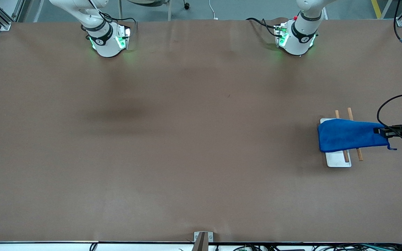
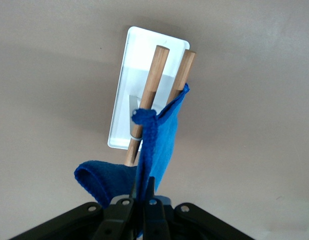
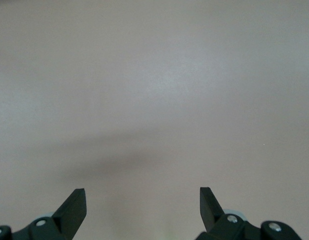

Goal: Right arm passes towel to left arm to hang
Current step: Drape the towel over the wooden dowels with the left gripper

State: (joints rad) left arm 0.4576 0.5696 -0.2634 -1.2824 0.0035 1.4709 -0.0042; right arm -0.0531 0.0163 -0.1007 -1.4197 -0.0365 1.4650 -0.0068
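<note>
now the bright blue towel drapes two wooden rods, pinched by left gripper; right gripper fingers spread.

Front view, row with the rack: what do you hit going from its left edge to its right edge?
Bare brown table → white rack base → blue towel draped over the two wooden rods → left hand gripping the towel's end.

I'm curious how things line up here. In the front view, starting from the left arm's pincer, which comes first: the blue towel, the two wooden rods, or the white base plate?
1. The towel: clamped in the left pincer and draped over the rack.
2. The wooden rods: under the towel.
3. The white base plate: on the table under the rods, only slightly farther.
</note>
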